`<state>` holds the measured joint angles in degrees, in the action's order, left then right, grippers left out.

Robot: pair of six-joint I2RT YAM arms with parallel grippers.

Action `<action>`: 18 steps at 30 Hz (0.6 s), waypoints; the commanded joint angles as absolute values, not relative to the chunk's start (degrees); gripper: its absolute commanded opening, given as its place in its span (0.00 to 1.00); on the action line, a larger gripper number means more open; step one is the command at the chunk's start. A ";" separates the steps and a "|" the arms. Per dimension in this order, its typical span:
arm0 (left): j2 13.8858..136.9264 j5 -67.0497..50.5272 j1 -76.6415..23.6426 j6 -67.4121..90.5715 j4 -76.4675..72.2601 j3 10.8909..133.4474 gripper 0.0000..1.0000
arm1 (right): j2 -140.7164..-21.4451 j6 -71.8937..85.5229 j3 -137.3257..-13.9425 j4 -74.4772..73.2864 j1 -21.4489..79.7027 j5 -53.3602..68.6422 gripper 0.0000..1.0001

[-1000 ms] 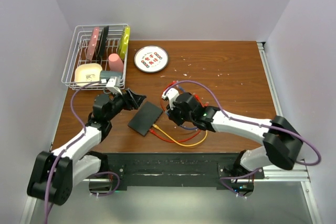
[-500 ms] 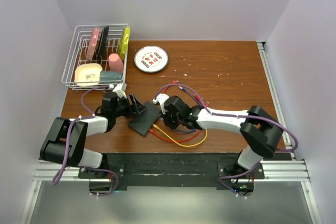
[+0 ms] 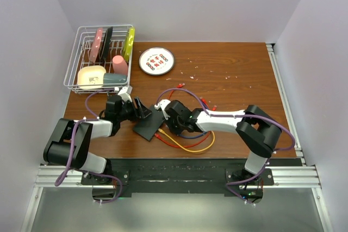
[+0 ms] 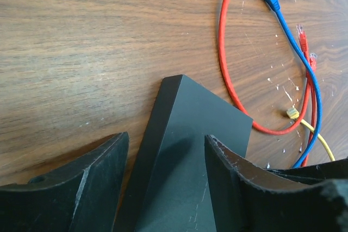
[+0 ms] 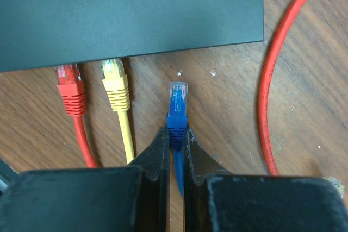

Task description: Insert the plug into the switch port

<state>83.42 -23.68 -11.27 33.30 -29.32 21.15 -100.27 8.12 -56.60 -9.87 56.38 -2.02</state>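
Note:
The switch (image 3: 150, 124) is a flat matte-black box lying on the wood table; it also shows in the left wrist view (image 4: 190, 150) and the right wrist view (image 5: 130, 9). My left gripper (image 3: 143, 111) (image 4: 166, 137) is open and straddles the switch's far left edge, one finger on the table side and one over its top. My right gripper (image 3: 166, 120) (image 5: 175, 134) is shut on the blue plug (image 5: 178, 101), which points at the switch's port edge with a small gap. A red plug (image 5: 69, 82) and a yellow plug (image 5: 115, 80) sit at that edge beside it.
Loose red (image 3: 187, 140) and yellow (image 3: 202, 146) cables lie by the switch's near side. A red cable loop (image 5: 272, 96) runs right of the blue plug. A wire dish rack (image 3: 100, 58) and a round white plate (image 3: 156, 61) stand at the back left.
My left gripper has dropped down onto the switch's far left edge. My right gripper has moved left toward the switch's port edge with the blue plug.

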 commanded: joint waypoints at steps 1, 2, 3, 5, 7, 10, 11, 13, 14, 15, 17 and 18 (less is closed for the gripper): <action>84.11 -25.05 -10.90 32.08 -30.67 20.57 0.61 | -100.55 9.14 -58.80 -10.63 57.22 -2.29 0.00; 84.11 -25.14 -10.90 32.17 -30.67 20.48 0.61 | -100.72 9.05 -58.80 -10.55 57.30 -2.37 0.00; 84.20 -25.31 -10.90 32.08 -30.93 20.30 0.60 | -100.72 9.05 -58.89 -10.46 57.30 -2.46 0.00; 84.55 -25.40 -10.90 32.17 -30.85 20.30 0.59 | -101.07 9.14 -59.24 -10.81 57.39 -2.64 0.00; 84.81 -25.75 -10.90 32.17 -30.85 20.30 0.58 | -101.16 9.05 -59.76 -11.07 57.57 -2.55 0.00; 84.99 -25.84 -10.90 32.26 -31.03 20.13 0.57 | -101.07 9.14 -59.77 -10.72 57.74 -3.25 0.00; 84.99 -25.93 -10.90 32.17 -31.11 20.04 0.57 | -101.07 9.14 -59.77 -10.72 57.74 -3.43 0.00; 85.08 -26.01 -10.90 32.17 -31.11 19.95 0.56 | -101.16 9.32 -59.94 -10.46 57.83 -3.52 0.00; 85.17 -26.10 -10.90 32.17 -31.11 19.86 0.56 | -101.34 9.23 -59.94 -10.28 57.83 -3.34 0.00; 85.08 -26.02 -10.90 32.25 -31.20 19.95 0.56 | -101.42 9.32 -60.03 -10.20 57.83 -3.43 0.00; 85.08 -26.10 -10.90 32.34 -31.38 19.95 0.55 | -102.04 9.23 -60.38 -10.11 57.83 -3.51 0.00; 85.17 -26.28 -10.90 32.34 -31.38 19.95 0.55 | -102.30 9.23 -60.73 -10.28 57.92 -3.69 0.00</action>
<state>84.42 -25.23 -11.27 33.32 -30.65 20.73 -101.14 8.56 -57.82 -9.93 57.47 -2.28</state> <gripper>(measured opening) 0.555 0.056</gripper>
